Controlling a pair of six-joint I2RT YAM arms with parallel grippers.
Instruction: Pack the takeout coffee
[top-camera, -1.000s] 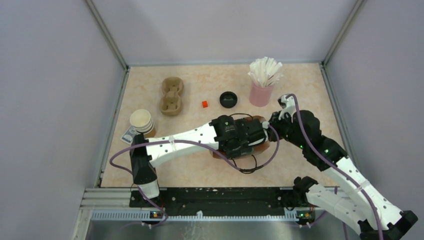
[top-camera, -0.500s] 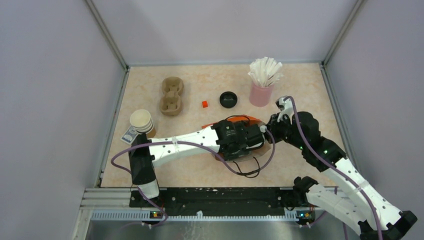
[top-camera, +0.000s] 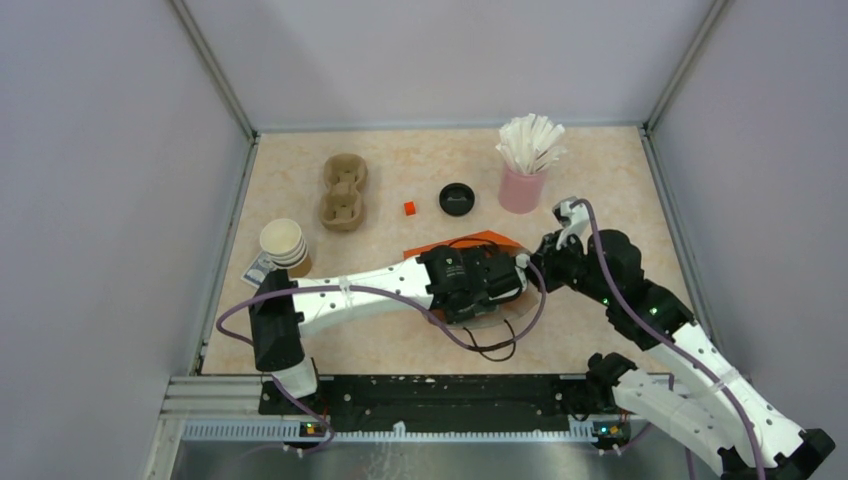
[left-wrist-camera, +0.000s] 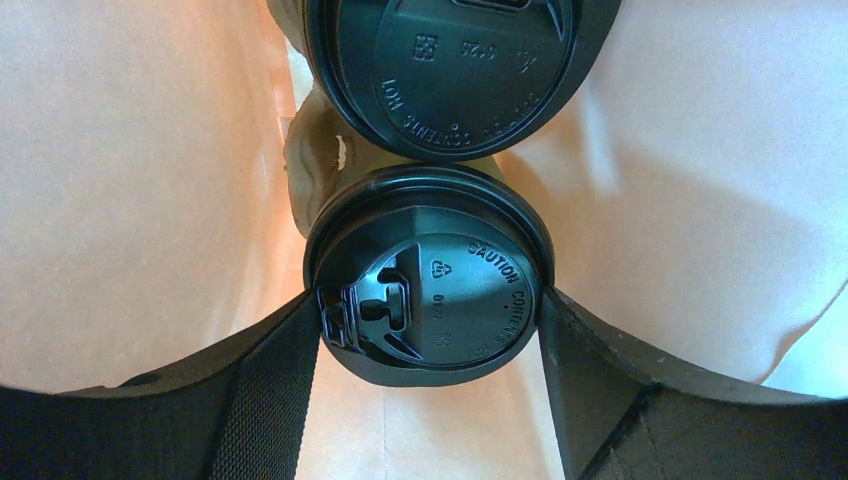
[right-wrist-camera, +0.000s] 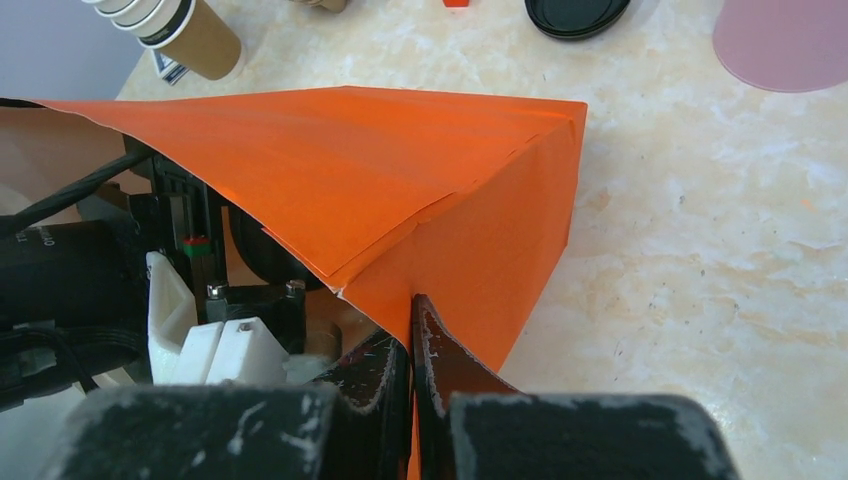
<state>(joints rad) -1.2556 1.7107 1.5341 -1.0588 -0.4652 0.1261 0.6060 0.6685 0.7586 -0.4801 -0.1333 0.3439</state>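
One takeout coffee (left-wrist-camera: 430, 280) wears a round black embossed lid.

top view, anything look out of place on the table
A loose black lid lies by itself left of the pink straw cup, not on any cup. A small red block sits stray just left of the lid. Nothing looks spilled.
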